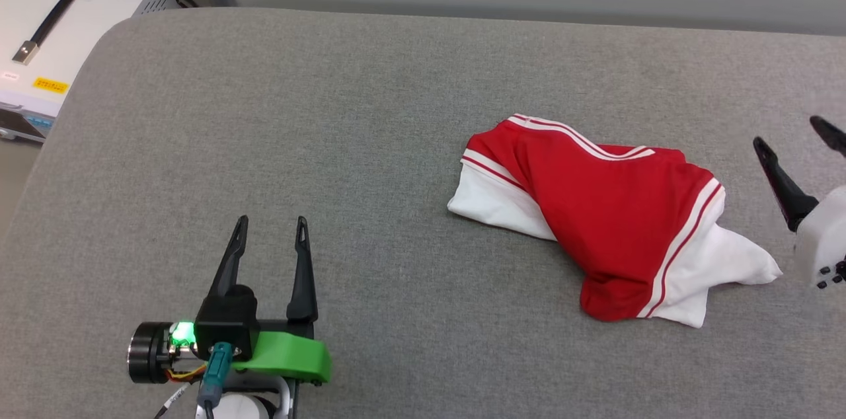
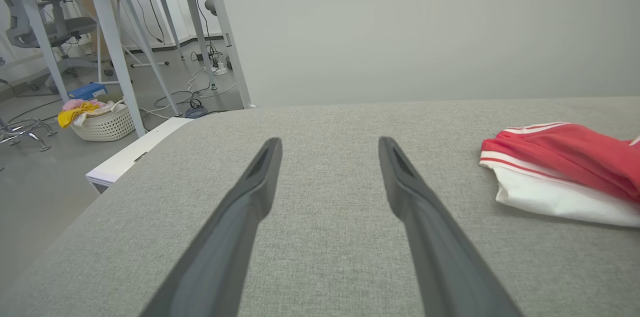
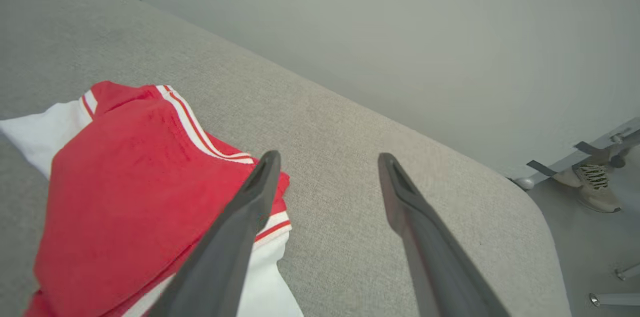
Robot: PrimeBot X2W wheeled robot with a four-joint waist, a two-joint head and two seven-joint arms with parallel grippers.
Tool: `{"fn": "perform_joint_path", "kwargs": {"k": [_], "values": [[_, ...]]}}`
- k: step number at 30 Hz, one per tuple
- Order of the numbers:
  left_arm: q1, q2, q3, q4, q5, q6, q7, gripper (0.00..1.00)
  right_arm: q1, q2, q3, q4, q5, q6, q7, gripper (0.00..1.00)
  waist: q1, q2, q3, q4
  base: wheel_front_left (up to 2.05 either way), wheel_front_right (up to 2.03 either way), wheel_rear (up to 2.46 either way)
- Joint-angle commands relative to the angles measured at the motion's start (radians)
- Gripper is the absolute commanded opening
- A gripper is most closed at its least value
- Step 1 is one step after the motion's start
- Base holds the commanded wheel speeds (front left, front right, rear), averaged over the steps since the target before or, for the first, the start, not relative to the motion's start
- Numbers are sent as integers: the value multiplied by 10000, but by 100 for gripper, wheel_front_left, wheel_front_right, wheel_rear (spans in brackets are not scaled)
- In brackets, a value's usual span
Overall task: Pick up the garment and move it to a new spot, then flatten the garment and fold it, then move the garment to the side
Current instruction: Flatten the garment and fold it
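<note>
The garment [image 1: 615, 211] lies crumpled on the grey padded table [image 1: 370, 161], right of the middle: red body, white sleeves, striped trim, no numerals showing. My left gripper [image 1: 272, 228] stands open at the lower left, far from the cloth, nothing between its fingers; the left wrist view has the garment [image 2: 560, 167] at its right edge. My right gripper [image 1: 796, 131] is open just right of the garment, apart from it. In the right wrist view the garment [image 3: 130, 177] lies left of and under the left finger [image 3: 250, 207].
A white instrument box with a black handle [image 1: 53, 29] stands off the table's far left corner. A laundry basket [image 2: 102, 119] and desk legs are on the floor beyond. A person's shoe [image 3: 595, 184] shows on the floor past the table's right end.
</note>
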Motion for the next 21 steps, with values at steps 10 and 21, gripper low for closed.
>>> {"fn": "perform_joint_path", "kwargs": {"k": [10, 21], "values": [[-817, -186, -81, -200, 146, -161, -57, 100, 24, -2133, 2010, 705, 2798, -6, 4585, 100, 0, 0, 1150, 440, 0, 0, 0], [-960, -289, -29, -64, 85, -74, -57, 100, 46, -1909, 3586, 2041, 3293, -6, 4154, 0, 0, 0, 1376, 614, 0, 0, 0]]}}
